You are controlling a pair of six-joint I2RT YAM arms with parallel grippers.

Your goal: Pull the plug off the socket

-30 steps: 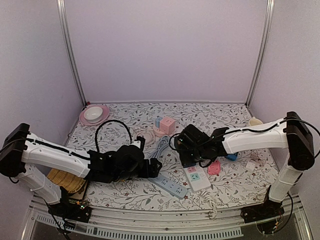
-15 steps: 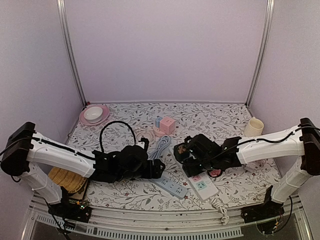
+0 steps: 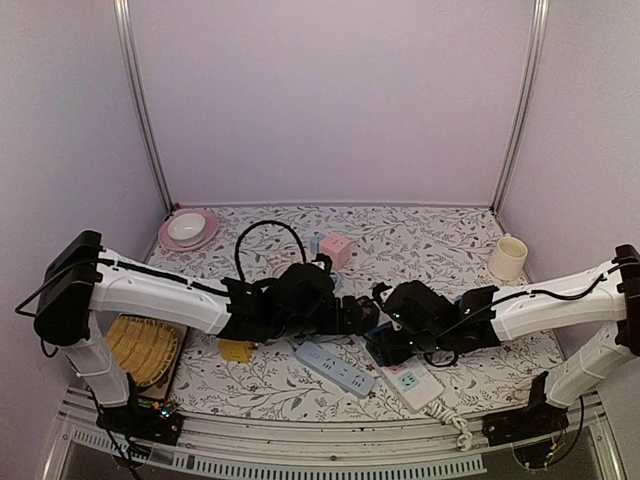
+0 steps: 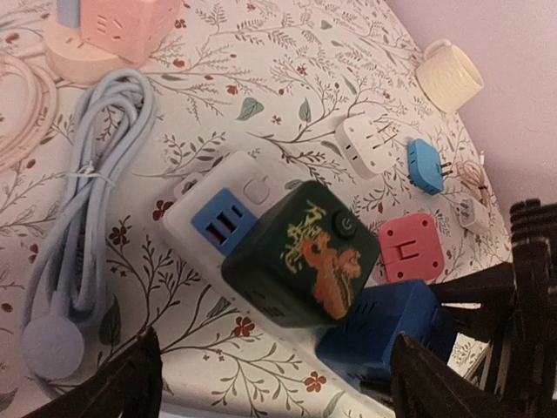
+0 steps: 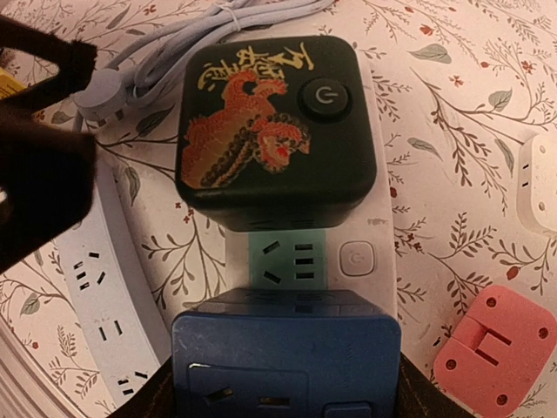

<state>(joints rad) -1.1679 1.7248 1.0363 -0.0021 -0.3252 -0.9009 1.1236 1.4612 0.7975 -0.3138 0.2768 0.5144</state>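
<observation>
Both arms have closed in on the middle of the table since a second ago: the left gripper [image 3: 358,315] has swung across from the left side, and the right gripper [image 3: 387,335] has come in from the right, with the white power strip [image 3: 408,378] dragged closer to the near edge. The strip now lies right of centre by that edge, its long axis running diagonally from the table's middle toward the near right corner. The black plug is not unplugged yet. The black plug [image 5: 265,131], a near-cubic block with no real long axis, is fully seated on the strip, with its dragon-printed face and power button turned upward. So the pull is likely straight up off the table. Beside it on the same strip sits a blue adapter [image 5: 287,348], and the right gripper's fingers flank it and appear clamped on it, probably to pin the strip down. The left gripper's jaws are spread wide, just short of the black plug, not touching it.
</observation>
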